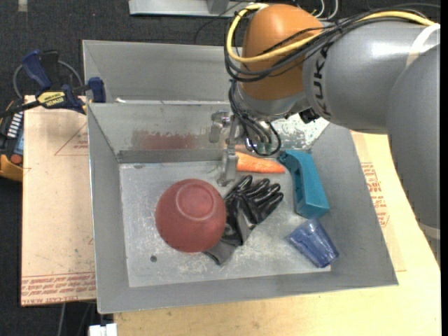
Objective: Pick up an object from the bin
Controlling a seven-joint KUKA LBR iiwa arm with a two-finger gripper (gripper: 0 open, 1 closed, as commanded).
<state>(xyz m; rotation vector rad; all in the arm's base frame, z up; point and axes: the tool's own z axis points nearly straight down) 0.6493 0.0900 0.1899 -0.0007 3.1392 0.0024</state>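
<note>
In the bin (105, 187), a red bowl (189, 215) is lying upturned at left. The gripper (227, 168) is hanging just behind it, above a black glove (255, 198), at the left tip of an orange carrot (262, 164). Whether it is open or closed cannot be told. A teal tool (308, 184) and a blue cup (313, 243) are lying further right.

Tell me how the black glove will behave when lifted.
The black glove lies crumpled and flat, so it would probably droop and fold. It looks thin, likely light. Its end touches the red bowl, which it might nudge.
</note>
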